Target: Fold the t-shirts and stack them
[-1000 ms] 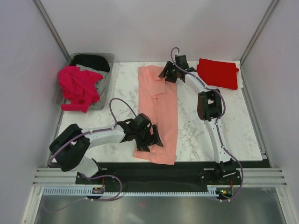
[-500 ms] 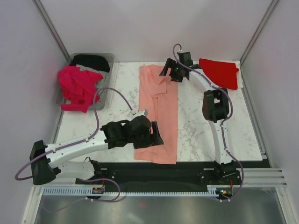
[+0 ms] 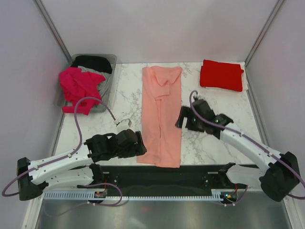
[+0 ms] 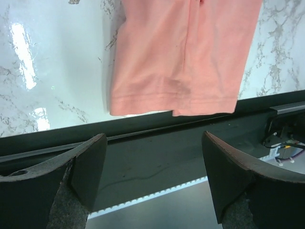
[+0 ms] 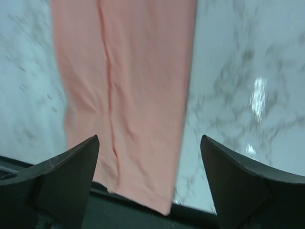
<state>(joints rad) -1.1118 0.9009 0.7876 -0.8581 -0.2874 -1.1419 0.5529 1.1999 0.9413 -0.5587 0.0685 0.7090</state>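
Note:
The salmon pink t-shirt (image 3: 161, 114) lies folded into a long strip down the middle of the table; its hem shows in the left wrist view (image 4: 178, 62) and the right wrist view (image 5: 128, 95). A folded bright red t-shirt (image 3: 221, 75) lies at the back right. A magenta t-shirt (image 3: 81, 88) hangs over the bin, with a black one (image 3: 93, 62) inside. My left gripper (image 3: 139, 149) is open and empty at the strip's near left corner. My right gripper (image 3: 185, 118) is open and empty just right of the strip's middle.
The clear grey bin (image 3: 110, 78) stands at the back left. A black rail (image 3: 190, 174) runs along the table's near edge, where the pink hem slightly overhangs. Grey walls enclose the table on three sides.
My right gripper has let go of the pink shirt's top edge and pulled back from the far end to mid-table. My left gripper has drawn back left off the hem.

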